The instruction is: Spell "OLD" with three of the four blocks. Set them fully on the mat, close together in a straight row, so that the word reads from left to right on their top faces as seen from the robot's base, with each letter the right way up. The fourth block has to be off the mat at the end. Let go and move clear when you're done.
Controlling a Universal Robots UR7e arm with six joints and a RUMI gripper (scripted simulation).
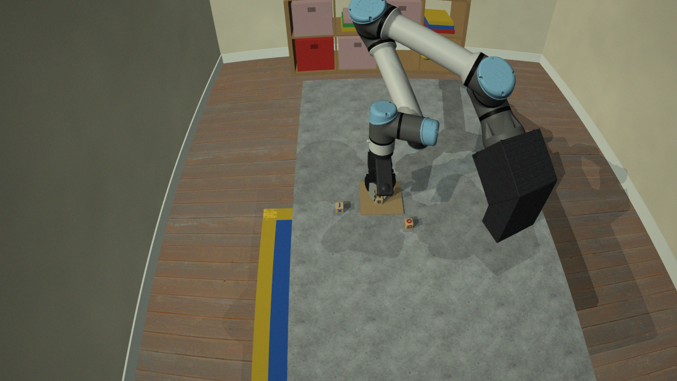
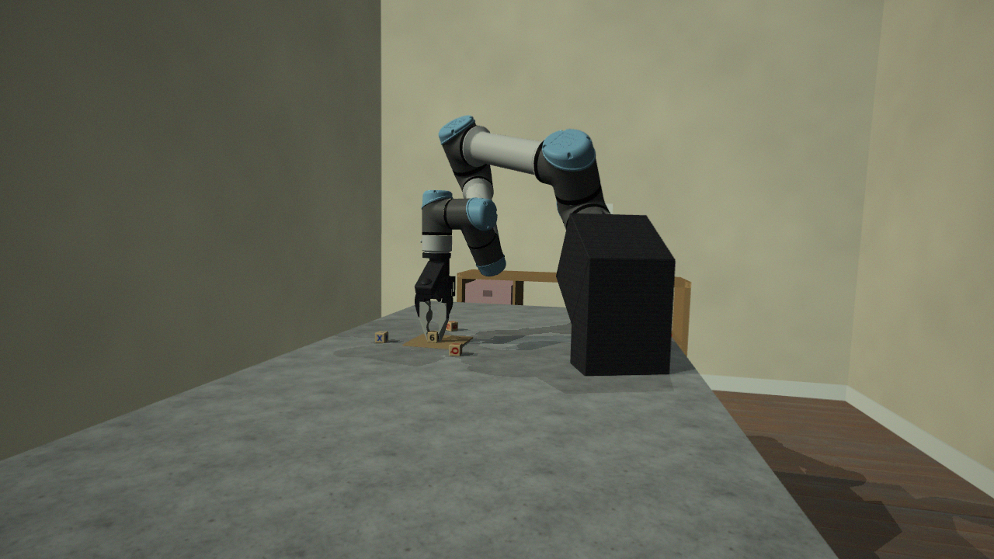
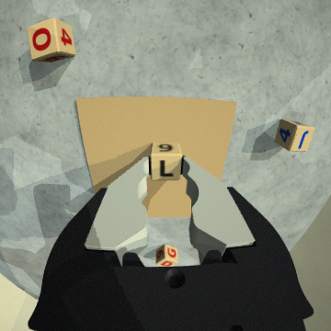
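My gripper (image 1: pixel 378 197) (image 2: pixel 432 333) (image 3: pixel 165 157) points down and is shut on the black-lettered block (image 1: pixel 378 201) (image 2: pixel 432 338) (image 3: pixel 165 172), one jaw on each side. Its top face shows L, a side face 6. It is at the tan mat (image 1: pixel 393 208) (image 3: pixel 115 119), resting on it or barely above. A block with red O and 4 (image 1: pixel 409 223) (image 2: pixel 455 350) (image 3: pixel 42 39) is off the mat. A block with blue J, X and 4 (image 1: pixel 339 207) (image 2: pixel 381 337) (image 3: pixel 294 135) is off its opposite side. A block with red G and D (image 2: pixel 452 326) (image 3: pixel 166 256) lies beyond the mat, hidden in the top view.
The grey table top (image 1: pixel 426 308) (image 2: pixel 417 445) carries the mat and blocks. The black robot base (image 1: pixel 515 180) (image 2: pixel 625 306) stands to the right in the top and exterior views. A shelf (image 1: pixel 312 73) with boxes stands behind the table's far end.
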